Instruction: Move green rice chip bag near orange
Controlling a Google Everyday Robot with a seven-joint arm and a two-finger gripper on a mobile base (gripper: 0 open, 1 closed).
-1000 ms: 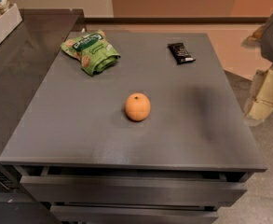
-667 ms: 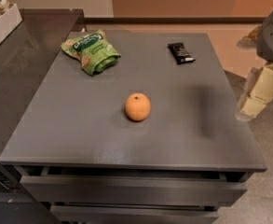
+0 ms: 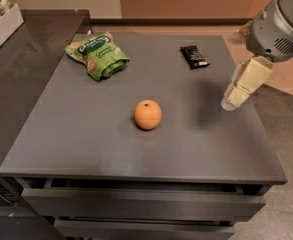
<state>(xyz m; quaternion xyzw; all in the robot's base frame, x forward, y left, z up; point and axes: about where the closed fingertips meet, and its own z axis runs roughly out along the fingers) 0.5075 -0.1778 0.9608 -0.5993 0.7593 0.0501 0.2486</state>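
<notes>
hand point(image 3: 230, 99) — above right edge of desk point(image 3: 76, 134), open | bag point(image 3: 97, 55) back-left | orange point(image 3: 148, 114) mid-desk — well apart from bag | bar point(image 3: 194, 56) back-right

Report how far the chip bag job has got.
Done: nothing; the green rice chip bag lies at the far left of the table, well apart from the orange at its middle. In hand: the gripper hovers over the right edge, away from the bag. Left: reach, grasp, carry, set down beside the orange.
</notes>
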